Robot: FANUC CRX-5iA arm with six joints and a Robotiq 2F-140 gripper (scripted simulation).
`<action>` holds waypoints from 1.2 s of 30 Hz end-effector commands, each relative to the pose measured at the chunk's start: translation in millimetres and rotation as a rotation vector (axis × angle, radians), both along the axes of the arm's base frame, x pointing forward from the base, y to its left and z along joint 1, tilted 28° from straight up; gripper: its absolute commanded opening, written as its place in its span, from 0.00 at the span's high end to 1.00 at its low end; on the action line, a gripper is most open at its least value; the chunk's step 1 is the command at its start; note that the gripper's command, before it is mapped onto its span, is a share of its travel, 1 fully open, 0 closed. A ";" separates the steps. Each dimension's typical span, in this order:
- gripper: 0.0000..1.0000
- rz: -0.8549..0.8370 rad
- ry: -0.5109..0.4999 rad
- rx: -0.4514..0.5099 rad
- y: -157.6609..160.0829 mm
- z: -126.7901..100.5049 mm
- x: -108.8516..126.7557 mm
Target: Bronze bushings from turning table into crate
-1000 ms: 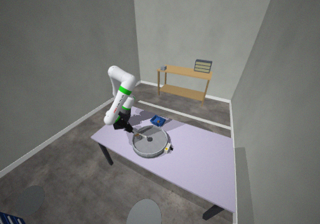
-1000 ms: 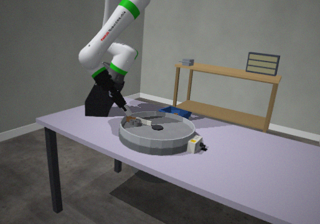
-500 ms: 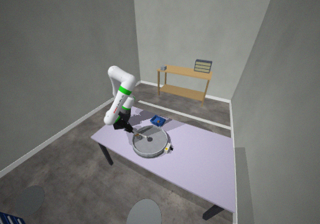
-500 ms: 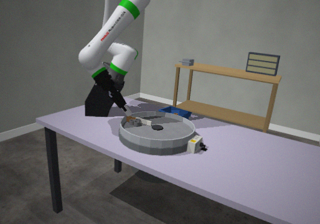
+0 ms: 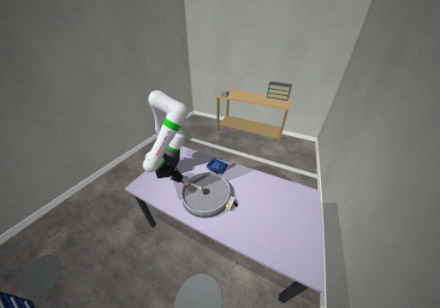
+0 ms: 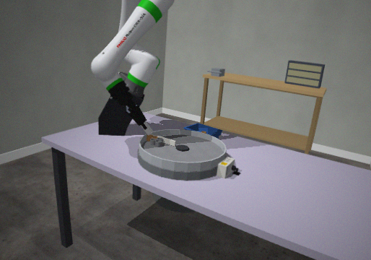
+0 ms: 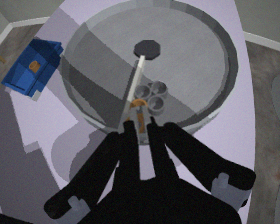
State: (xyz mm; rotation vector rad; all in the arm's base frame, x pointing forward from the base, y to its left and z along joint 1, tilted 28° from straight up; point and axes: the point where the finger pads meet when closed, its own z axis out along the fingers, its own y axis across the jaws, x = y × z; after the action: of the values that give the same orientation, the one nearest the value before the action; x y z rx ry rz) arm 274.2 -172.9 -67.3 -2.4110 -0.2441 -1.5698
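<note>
The grey round turning table (image 5: 214, 204) (image 6: 180, 169) (image 7: 196, 45) holds bronze bushings (image 5: 188, 185) (image 6: 151, 137) (image 7: 139, 102) close together near its rim on the arm's side. Three steel bushings (image 6: 159, 144) (image 7: 158, 89) stand right beside them. My gripper (image 5: 184, 181) (image 6: 149, 129) (image 7: 139, 114) is open, with its narrow fingertips tilted down over the rim at the bronze bushings. The fingers partly hide the bronze, so their exact number and any contact are unclear. The blue crate (image 5: 211, 166) (image 6: 191, 127) (image 7: 47, 48) holds one bronze bushing (image 7: 34, 65).
A pale bar (image 6: 167, 141) (image 7: 136, 80) runs from near the dark hub (image 6: 182, 148) (image 7: 147, 49) to the bushings, alongside the fingers. A white box (image 5: 230, 203) (image 6: 225, 167) sits at the turning table's outer wall. A wooden shelf (image 5: 254, 99) (image 6: 252, 84) stands behind.
</note>
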 end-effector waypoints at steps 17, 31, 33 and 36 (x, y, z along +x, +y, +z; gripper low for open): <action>0.94 0.000 0.000 0.000 1.0 -4.4 1.9; 0.94 0.000 0.000 0.000 1.0 -4.4 1.9; 0.94 0.000 0.000 0.000 1.0 -4.4 1.9; 0.94 0.000 0.000 0.000 1.0 -4.4 1.9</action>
State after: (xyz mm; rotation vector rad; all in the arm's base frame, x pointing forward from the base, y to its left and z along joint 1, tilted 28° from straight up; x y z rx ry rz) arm 276.2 -171.8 -71.7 -2.4110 -0.2441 -1.5698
